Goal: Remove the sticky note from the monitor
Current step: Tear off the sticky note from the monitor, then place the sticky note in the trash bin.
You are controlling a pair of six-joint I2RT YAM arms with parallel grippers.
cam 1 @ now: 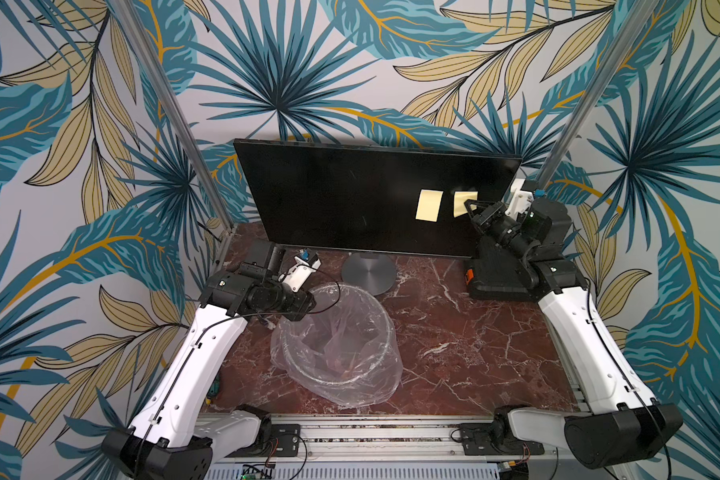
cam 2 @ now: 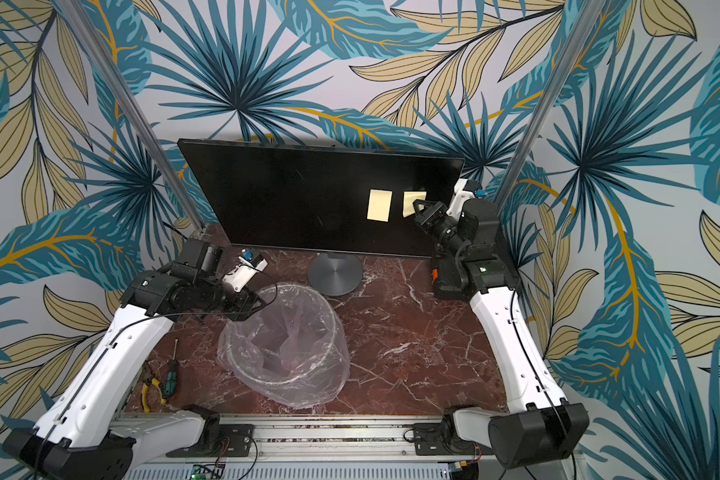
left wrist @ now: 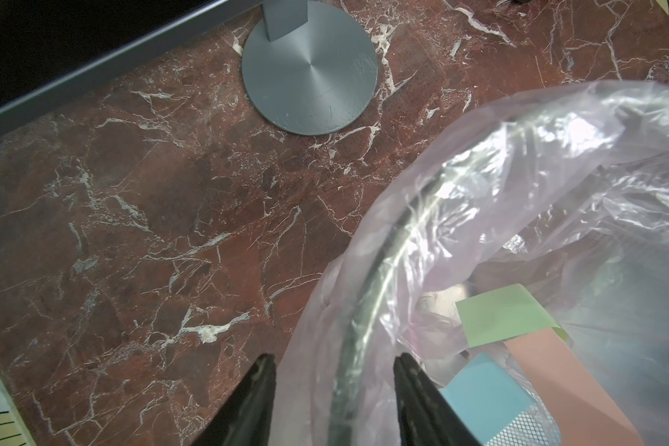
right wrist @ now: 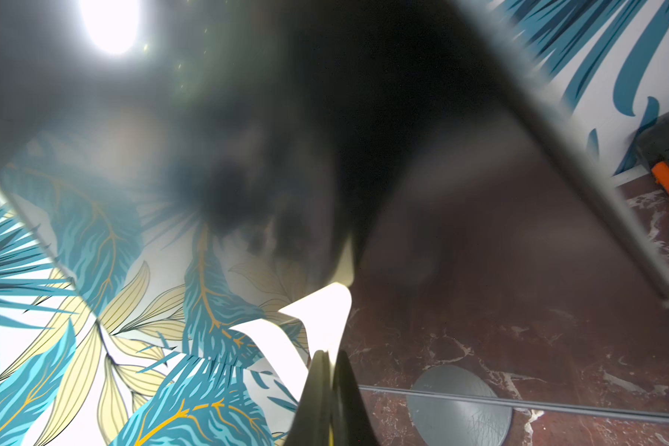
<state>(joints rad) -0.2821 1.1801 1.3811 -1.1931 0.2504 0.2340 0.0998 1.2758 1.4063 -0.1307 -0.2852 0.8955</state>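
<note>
Right gripper (cam 1: 467,204) pinches the right note (cam 1: 458,208), not yet off the monitor's (cam 1: 329,195) right side, with the left note (cam 1: 428,204) untouched; peeling and binning remain, and the left gripper (left wrist: 335,361) hangs part-open and empty over the near bin (cam 1: 375,374).

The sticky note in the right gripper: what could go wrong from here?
The right gripper pinches only the edge of the note; it may tear or slip when pulled. A hard pull could rock the monitor on its stand. The second note sits close by and could be brushed.
</note>
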